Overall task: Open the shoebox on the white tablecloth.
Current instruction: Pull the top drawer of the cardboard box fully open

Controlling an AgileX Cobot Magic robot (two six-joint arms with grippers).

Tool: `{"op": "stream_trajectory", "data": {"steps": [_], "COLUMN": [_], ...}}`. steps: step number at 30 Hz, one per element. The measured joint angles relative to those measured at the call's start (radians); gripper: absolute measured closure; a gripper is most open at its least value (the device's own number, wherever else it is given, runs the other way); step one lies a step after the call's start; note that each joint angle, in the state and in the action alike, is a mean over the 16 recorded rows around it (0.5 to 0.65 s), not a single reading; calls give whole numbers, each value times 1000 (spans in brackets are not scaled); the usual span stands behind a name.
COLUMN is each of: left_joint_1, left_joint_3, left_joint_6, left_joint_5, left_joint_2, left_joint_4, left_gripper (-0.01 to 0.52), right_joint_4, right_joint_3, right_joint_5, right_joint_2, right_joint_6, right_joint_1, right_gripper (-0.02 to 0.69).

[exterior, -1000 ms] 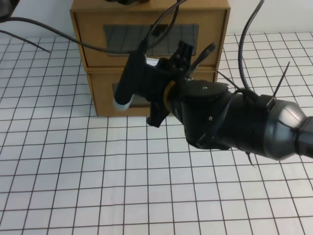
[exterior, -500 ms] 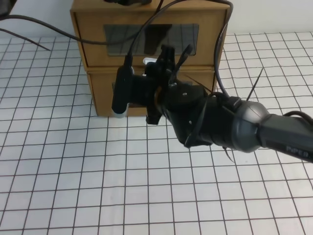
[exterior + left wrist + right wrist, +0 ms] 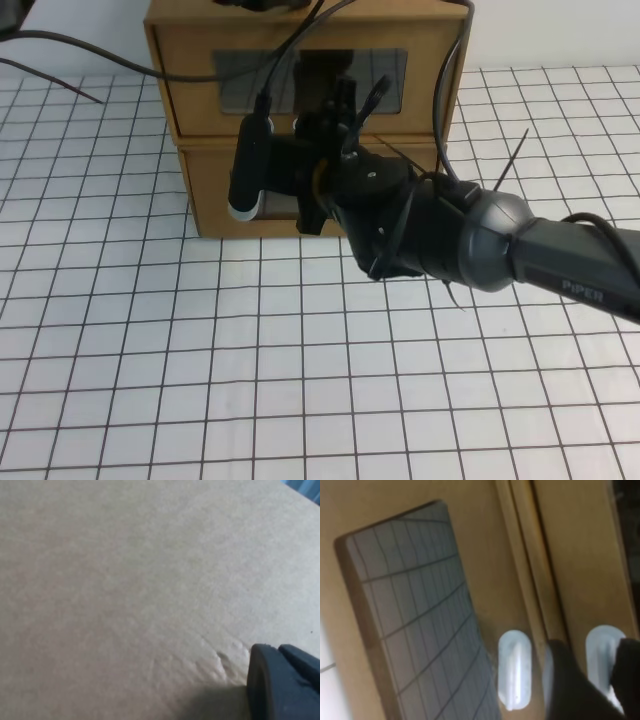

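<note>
At the lower right of its wrist view, the right gripper [image 3: 598, 677] straddles the shoebox's [image 3: 575, 540] white handle [image 3: 601, 647], but I cannot tell whether it pinches, nor how the left gripper's [image 3: 285, 685] jaws stand.

My right arm [image 3: 470, 245] stretches in from the right toward the front of the stacked boxes [image 3: 305, 60], wrist rolled, cables looping over it. My right gripper [image 3: 600, 680] sits hard against that front, its two dark fingers [image 3: 570, 685] parted, one on each side of a small white handle [image 3: 602, 652]. Of my left gripper [image 3: 285, 682] only a dark corner shows, close over the boxes' top.
</note>
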Motion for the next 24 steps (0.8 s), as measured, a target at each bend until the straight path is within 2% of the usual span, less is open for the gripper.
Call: {"op": "stream_trajectory", "data": {"steps": [9,24], "left_joint_1": [0,0], "left_joint_3": [0,0], "left_joint_6": [-1,-1], "left_joint_5": [1,2], "left_joint_2": [0,1], "left_joint_4": [0,0], "left_gripper": [519,519], "right_joint_4": [-40,-86], "right_joint_3": [-12,-36], "right_joint_5": [21,59], "right_joint_2": [18,38], "right_joint_6": [7,66], "right_joint_1": [1,4], "right_gripper": [493,620]}}
